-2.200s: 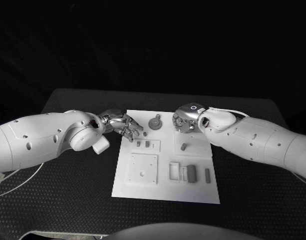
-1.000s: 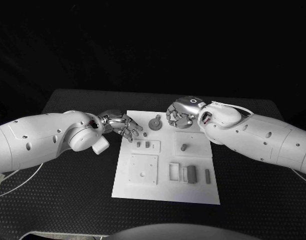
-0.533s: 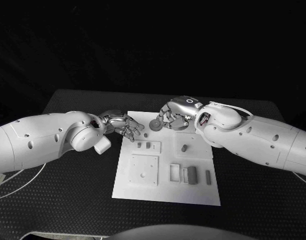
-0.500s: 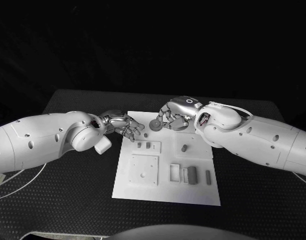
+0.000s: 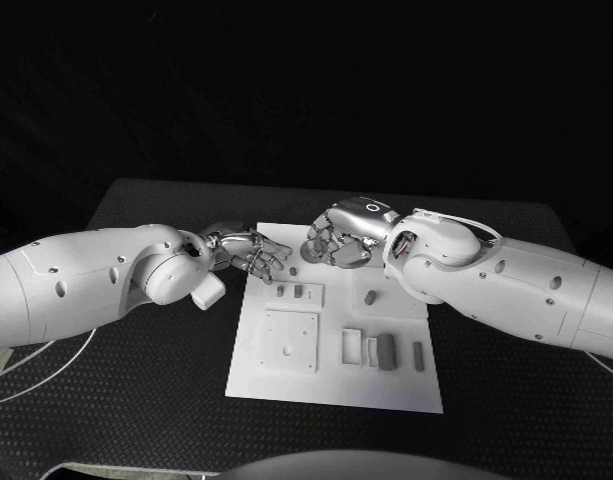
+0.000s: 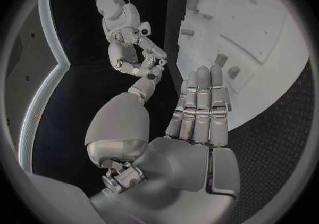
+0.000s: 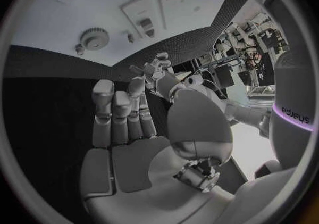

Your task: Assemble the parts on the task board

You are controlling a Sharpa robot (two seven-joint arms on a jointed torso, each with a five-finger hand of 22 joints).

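Note:
The white task board lies in the middle of the black table. On it are two small upright pieces, a peg and several blocks near the front. A gear with a small piece beside it sits at the board's far end. My right hand hovers over that far end with fingers partly curled and an empty palm. My left hand is at the board's far left edge, close to the right hand, its fingers straight and together, holding nothing.
A raised square plate occupies the board's left half. Both white forearms reach in over the table's sides. Cables trail off the table's left edge. Black mat surrounds the board.
My right hand has moved left along the board's far end, over the spot where the gear showed, and now sits close to the left hand. The left hand has barely moved.

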